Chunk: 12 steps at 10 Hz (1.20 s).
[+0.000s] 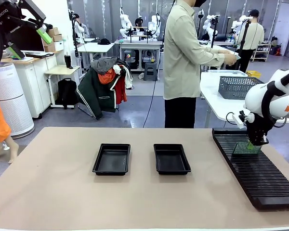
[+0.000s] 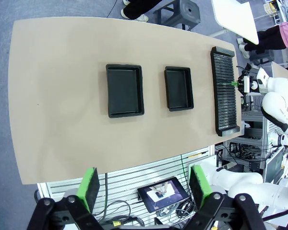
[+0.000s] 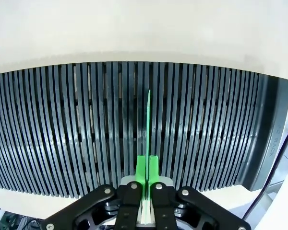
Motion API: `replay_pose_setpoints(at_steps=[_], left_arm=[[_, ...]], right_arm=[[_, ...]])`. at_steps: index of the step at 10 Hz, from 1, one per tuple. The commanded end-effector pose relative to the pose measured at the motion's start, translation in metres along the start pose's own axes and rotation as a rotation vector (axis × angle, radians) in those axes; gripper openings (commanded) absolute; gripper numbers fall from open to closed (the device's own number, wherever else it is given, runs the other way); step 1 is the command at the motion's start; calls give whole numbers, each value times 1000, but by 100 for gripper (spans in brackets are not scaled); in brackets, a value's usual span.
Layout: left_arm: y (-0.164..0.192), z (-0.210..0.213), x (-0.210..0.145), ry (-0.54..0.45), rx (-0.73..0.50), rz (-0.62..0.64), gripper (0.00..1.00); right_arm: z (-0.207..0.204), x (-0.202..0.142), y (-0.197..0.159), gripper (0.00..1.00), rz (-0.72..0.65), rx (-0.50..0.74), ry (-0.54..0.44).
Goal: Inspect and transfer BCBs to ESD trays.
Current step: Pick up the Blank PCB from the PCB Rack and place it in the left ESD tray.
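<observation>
Your right fingers (image 3: 143, 167) are pressed together on the near edge of one BCB (image 3: 149, 120), pinching the thin green board between the green pads. The board stands upright on its edge in a slot of the long black ribbed rack (image 3: 62, 134). From the front, that grip sits over the far end of the rack (image 1: 260, 178), at the right side of the desk (image 1: 62, 202).

Your left fingers (image 2: 90, 188) are spread wide and hold nothing. They hang high above the desk, looking down on it.

The two ESD trays, one (image 1: 111, 172) left of the other (image 1: 172, 172), lie side by side near the middle of the desk, well apart from the rack. A person (image 1: 183, 57) stands beyond the far edge.
</observation>
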State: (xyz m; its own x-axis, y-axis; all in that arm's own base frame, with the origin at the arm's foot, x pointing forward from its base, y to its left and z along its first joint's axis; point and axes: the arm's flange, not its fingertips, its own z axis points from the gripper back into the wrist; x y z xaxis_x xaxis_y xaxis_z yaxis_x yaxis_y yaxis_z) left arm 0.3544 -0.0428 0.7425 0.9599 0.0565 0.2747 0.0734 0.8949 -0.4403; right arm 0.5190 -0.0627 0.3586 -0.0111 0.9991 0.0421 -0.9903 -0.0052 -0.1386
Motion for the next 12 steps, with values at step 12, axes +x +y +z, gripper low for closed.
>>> replay_pose_setpoints(at_steps=[12], left_arm=[[1,0,-1,0,-9,-1,100]], right_arm=[[231,5,32,0,-10,-29,27]])
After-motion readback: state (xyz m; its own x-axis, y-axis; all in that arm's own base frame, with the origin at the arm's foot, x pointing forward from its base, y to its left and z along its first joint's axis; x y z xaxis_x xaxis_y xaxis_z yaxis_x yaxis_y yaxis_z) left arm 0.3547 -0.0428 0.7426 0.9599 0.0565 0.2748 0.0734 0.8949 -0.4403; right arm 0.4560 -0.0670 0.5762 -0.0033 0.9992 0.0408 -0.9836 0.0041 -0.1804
